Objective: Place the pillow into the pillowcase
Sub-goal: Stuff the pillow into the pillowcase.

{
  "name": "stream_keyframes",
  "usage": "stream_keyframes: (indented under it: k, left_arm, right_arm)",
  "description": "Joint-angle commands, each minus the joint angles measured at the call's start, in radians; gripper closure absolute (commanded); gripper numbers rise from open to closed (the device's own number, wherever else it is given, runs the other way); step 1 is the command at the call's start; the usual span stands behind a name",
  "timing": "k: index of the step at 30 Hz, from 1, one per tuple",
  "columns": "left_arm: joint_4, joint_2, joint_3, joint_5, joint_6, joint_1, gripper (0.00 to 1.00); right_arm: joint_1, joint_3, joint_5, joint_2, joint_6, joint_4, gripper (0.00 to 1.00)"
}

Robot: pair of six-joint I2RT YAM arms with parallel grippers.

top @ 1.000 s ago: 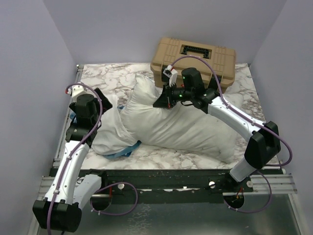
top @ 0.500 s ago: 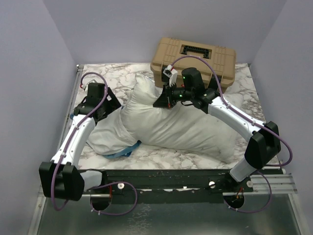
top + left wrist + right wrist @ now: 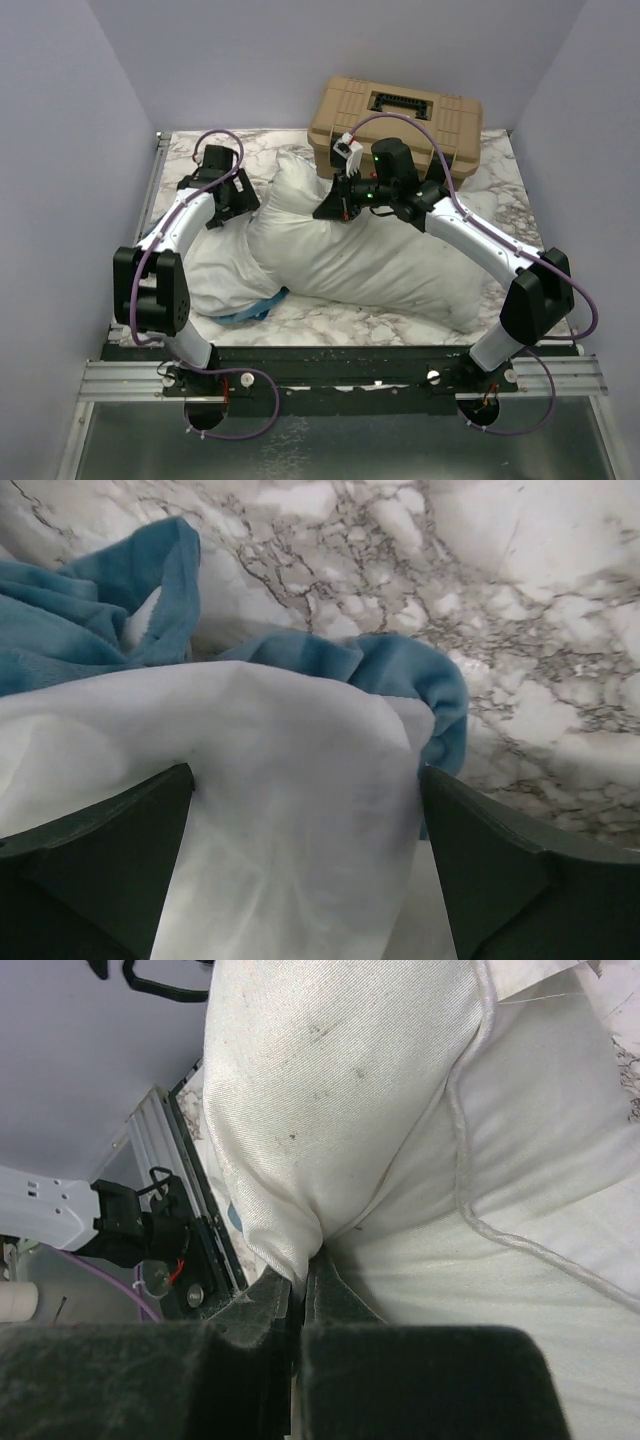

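Top external view takes in one plump white pillow (image 3: 380, 265) lying across the marble desk (image 3: 340, 322) just in front of a single tan hard case (image 3: 400, 112). The pillow's left end rests against one pillowcase (image 3: 222, 275), which shows its white side with a blue frill at the near edge. The right hand (image 3: 328, 208) is pinched tight on a fold along the pillow's far edge, while the left hand (image 3: 243, 203) stands spread wide over the pillowcase's white cloth and blue frill, clamping nothing.
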Motion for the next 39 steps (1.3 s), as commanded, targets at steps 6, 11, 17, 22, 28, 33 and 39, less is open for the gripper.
stream_keyframes:
  k: [6,11,17,22,28,33,39]
  left_arm:
    - [-0.045,0.11,-0.002,-0.004,0.051,-0.024,0.58]
    - [-0.051,0.042,0.094,0.044,0.045,-0.024,1.0]
    - [-0.062,-0.123,0.153,0.159,-0.035,-0.024,1.0]
    - [-0.06,-0.269,0.123,0.23,-0.074,-0.024,1.0]
    - [0.034,-0.358,0.066,0.381,-0.212,-0.041,1.0]
    - [0.074,-0.344,0.065,0.338,-0.26,-0.083,1.0]
    - [0.138,-0.258,0.133,0.286,-0.338,-0.111,1.0]
  right_arm:
    - [0.009,0.013,-0.037,-0.008,-0.019,-0.052,1.0]
    - [0.008,0.045,-0.02,-0.005,0.001,-0.061,1.0]
    - [0.005,0.164,0.009,-0.006,0.061,-0.089,1.0]
    - [-0.023,0.233,0.06,-0.019,0.124,-0.095,1.0]
    - [-0.048,0.269,0.064,-0.025,0.228,0.002,1.0]
    - [-0.047,0.314,-0.05,-0.006,0.276,0.11,1.0]
    - [-0.046,0.227,-0.262,0.008,0.305,0.168,1.0]
